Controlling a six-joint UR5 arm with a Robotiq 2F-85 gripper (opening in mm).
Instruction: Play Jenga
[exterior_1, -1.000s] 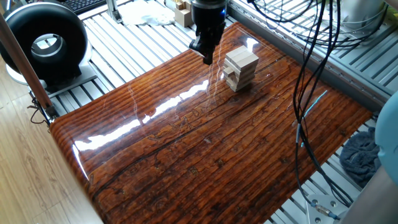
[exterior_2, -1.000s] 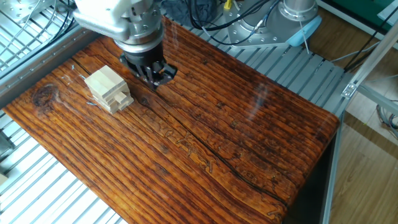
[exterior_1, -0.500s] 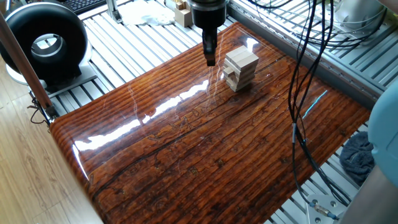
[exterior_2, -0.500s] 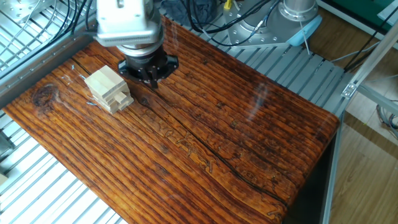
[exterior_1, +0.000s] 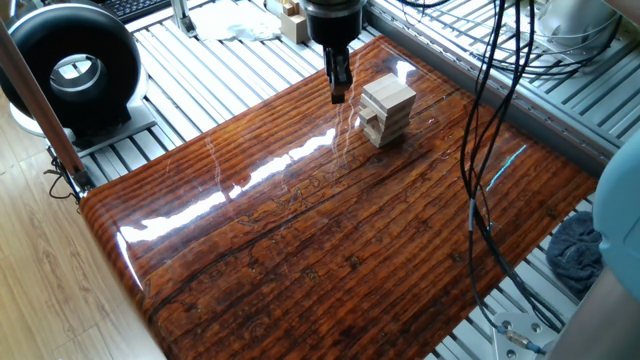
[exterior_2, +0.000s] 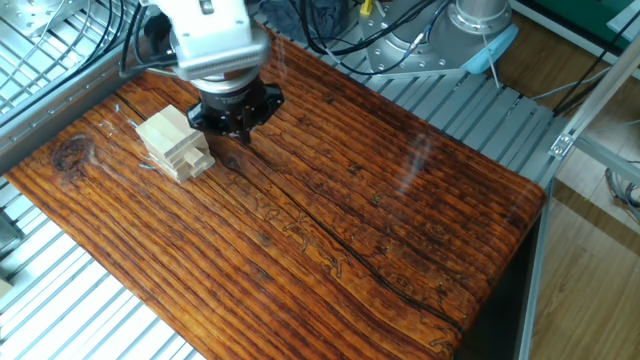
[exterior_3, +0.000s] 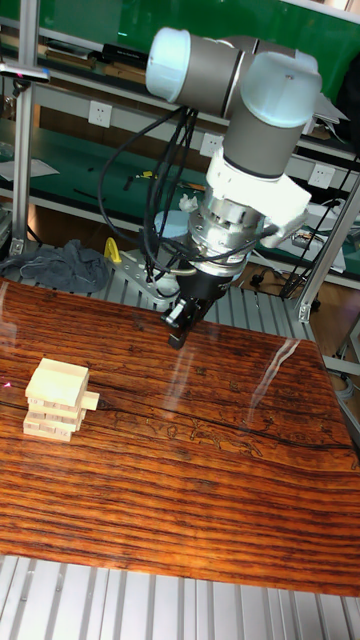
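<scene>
The Jenga tower (exterior_1: 386, 108) of pale wooden blocks stands near the far edge of the glossy wooden table (exterior_1: 330, 230). It also shows in the other fixed view (exterior_2: 175, 145) and in the tall fixed view (exterior_3: 55, 400). One block in a lower layer sticks out a little toward the gripper side. My gripper (exterior_1: 338, 95) hangs just left of the tower, a small gap away and not touching it. Its fingers point down, look pressed together and hold nothing. The other fixed view shows the gripper (exterior_2: 238, 130) right of the tower, and the tall fixed view shows it (exterior_3: 177, 337) hovering above the tabletop.
A black ring-shaped device (exterior_1: 75, 65) stands off the table's left corner. Black cables (exterior_1: 480, 170) hang over the right side. A grey cloth (exterior_1: 580, 250) lies beyond the right edge. Small pale wooden pieces (exterior_1: 293, 20) sit behind the table. The arm's base (exterior_2: 480, 25) is at the front right.
The gripper has turned about its wrist and now shows narrow and edge-on, staying close beside the tower. The tower has not moved.
</scene>
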